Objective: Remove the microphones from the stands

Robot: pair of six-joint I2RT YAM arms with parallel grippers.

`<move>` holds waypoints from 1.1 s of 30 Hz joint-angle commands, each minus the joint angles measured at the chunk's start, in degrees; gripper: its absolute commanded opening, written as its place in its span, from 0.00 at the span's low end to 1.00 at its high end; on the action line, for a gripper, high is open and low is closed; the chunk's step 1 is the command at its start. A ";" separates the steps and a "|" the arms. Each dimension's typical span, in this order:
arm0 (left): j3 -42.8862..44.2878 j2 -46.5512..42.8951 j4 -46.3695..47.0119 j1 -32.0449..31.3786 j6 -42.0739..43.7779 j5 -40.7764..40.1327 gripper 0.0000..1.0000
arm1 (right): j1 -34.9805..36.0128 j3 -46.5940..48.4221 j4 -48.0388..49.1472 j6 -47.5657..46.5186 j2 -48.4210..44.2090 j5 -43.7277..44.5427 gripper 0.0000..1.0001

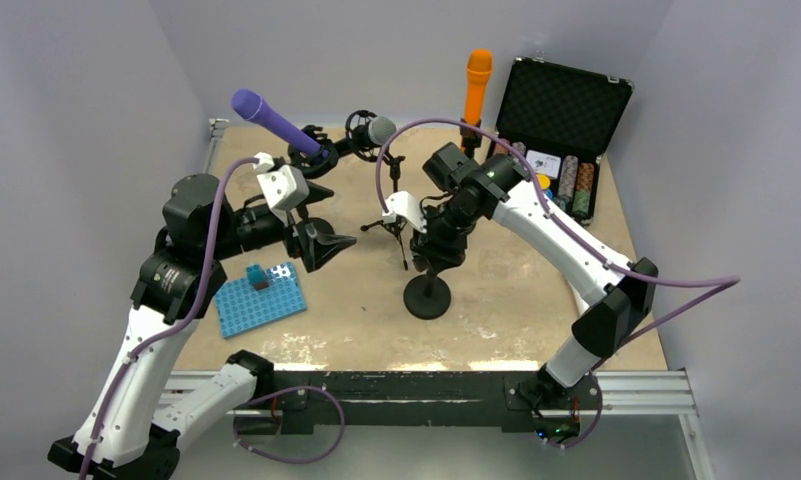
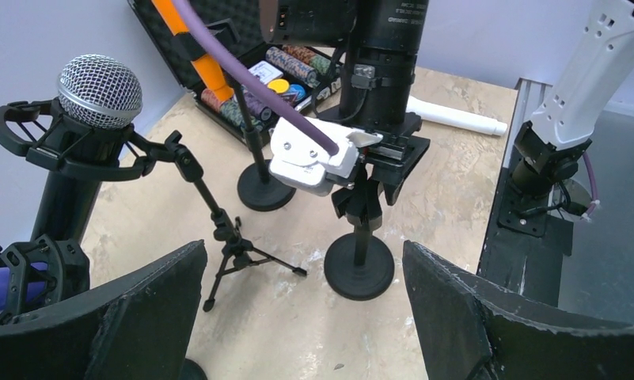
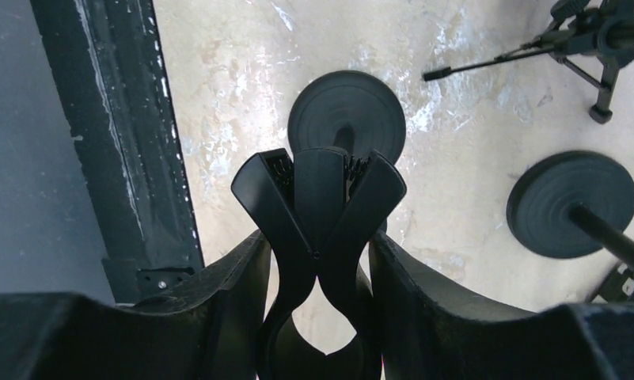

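the purple microphone (image 1: 266, 118) sits tilted in a black ring mount (image 1: 311, 152) near the table's (image 1: 536, 320) far left corner. the silver-headed microphone (image 2: 100, 89) hangs in a shock mount on a small tripod (image 2: 234, 245) by the far edge, and the orange microphone (image 1: 477, 85) stands upright beside the open case (image 1: 566, 105). mid-table, the right gripper (image 3: 317, 237) points down over a round-based stand (image 3: 347, 119), its fingers lying against both sides of the black spring clip (image 3: 317, 190). the left gripper (image 2: 304, 253) hovers just beside the purple microphone, jaws spread wide and holding nothing. a blue studded baseplate lies near the left edge.
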 commanded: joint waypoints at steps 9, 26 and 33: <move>1.60 1.44 1.14 0.27 1.12 2.47 0.97 | -18.24 -3.60 -4.38 4.20 -11.95 7.50 0.05; 1.64 3.75 3.71 0.27 -1.85 4.53 0.97 | -49.98 11.51 -3.45 4.84 -0.33 6.13 0.00; 2.46 4.46 3.05 0.27 -1.90 4.59 0.97 | -50.80 15.41 0.13 9.60 2.96 3.34 0.00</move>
